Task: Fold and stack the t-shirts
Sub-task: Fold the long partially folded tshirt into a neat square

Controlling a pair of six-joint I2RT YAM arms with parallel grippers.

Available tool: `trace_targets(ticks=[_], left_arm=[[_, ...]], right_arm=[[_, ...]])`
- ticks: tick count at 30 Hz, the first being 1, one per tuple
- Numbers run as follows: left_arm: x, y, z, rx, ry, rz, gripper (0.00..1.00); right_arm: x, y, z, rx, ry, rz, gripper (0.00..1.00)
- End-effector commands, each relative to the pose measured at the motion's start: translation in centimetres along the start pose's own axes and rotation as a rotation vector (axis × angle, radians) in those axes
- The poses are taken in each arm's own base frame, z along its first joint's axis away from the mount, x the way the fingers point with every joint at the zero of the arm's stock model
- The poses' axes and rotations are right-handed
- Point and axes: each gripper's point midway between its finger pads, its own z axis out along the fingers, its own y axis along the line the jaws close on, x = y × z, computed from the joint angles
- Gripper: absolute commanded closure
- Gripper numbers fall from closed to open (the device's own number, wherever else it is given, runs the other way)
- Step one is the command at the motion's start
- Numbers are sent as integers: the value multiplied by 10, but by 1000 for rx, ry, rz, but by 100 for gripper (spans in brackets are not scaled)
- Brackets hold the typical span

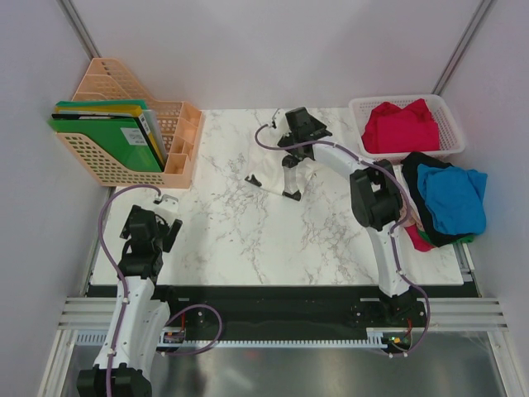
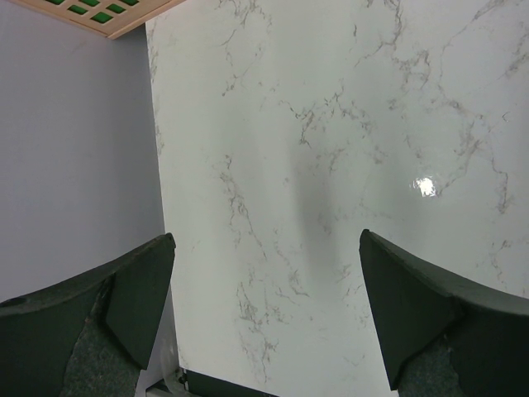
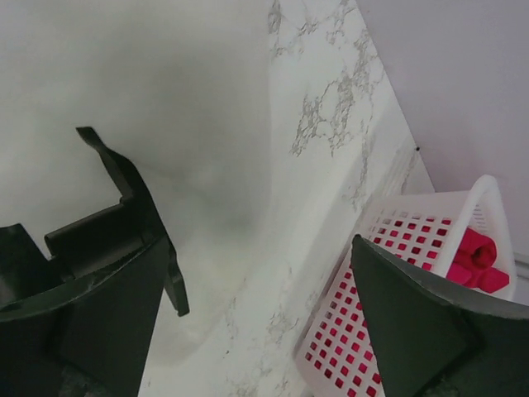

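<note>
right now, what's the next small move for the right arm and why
Probably lower the right gripper to the white t-shirt and close on it. Its jaws stand open and empty, low over the cloth near the middle of the table, so going down from here could let them grip the shirt.

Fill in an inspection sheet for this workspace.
Surface: marble table, no spills seen.
Job's things: red t-shirt in white basket; blue t-shirt over black t-shirt at right edge; white cloth below right gripper.
Clutter: file rack with green folders.
Grippers: left gripper open, empty; right gripper open.
Cables: purple cable along each arm.
Surroundings: pale walls, metal frame.
</note>
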Motion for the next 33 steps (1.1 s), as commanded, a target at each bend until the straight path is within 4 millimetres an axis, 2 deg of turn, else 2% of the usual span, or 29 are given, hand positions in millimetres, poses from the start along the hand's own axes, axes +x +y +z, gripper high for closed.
trace_targets(ticks=[1, 5, 6, 7, 10, 13, 14, 15, 16, 17, 18, 19, 20, 23, 26, 30, 33], left_arm=[[-7, 2, 1, -10, -29, -30, 0], [-7, 1, 2, -6, -28, -30, 0], [-6, 1, 2, -3, -27, -28, 0], [-7, 1, 2, -3, -29, -29, 0], [-6, 1, 2, -2, -25, -28, 0], [-6, 1, 2, -5, -26, -28, 0], [-6, 1, 2, -6, -25, -28, 0], [-6, 2, 2, -8, -22, -28, 0], [-6, 2, 1, -8, -23, -27, 0], [-6, 2, 1, -8, -23, -28, 0], [-6, 2, 1, -10, -26, -29, 0], [-6, 2, 1, -9, -25, -29, 0], [-6, 2, 1, -10, -23, -29, 0], [-4, 1, 2, -3, -16, -28, 0], [-4, 0, 3, 0, -11, -27, 0], [-3, 1, 3, -5, -10, -26, 0], [-3, 1, 3, -4, -8, -25, 0]], right_arm=[[-34, -42, -35, 132, -119, 98, 2], [-39, -42, -52, 82, -149, 108, 6], [-44, -36, -54, 36, -169, 101, 7], [-39, -29, -54, 1, -142, 110, 15], [-59, -26, -64, -98, -183, 154, 16], [-64, -3, -59, -215, -180, 150, 14], [-69, -1, -53, -228, -189, 152, 14], [-65, 3, -49, -257, -175, 140, 14], [-73, -3, -48, -254, -199, 145, 15], [-67, 6, -34, -272, -180, 136, 16], [-70, -1, -33, -281, -182, 138, 16], [-65, 1, -27, -293, -167, 143, 16], [-59, 16, -15, -336, -150, 139, 16], [-46, 24, -6, -384, -130, 142, 15], [-31, 19, 5, -389, -110, 181, 12], [-9, -6, 22, -353, -96, 246, 9], [0, -17, 24, -336, -100, 263, 9]])
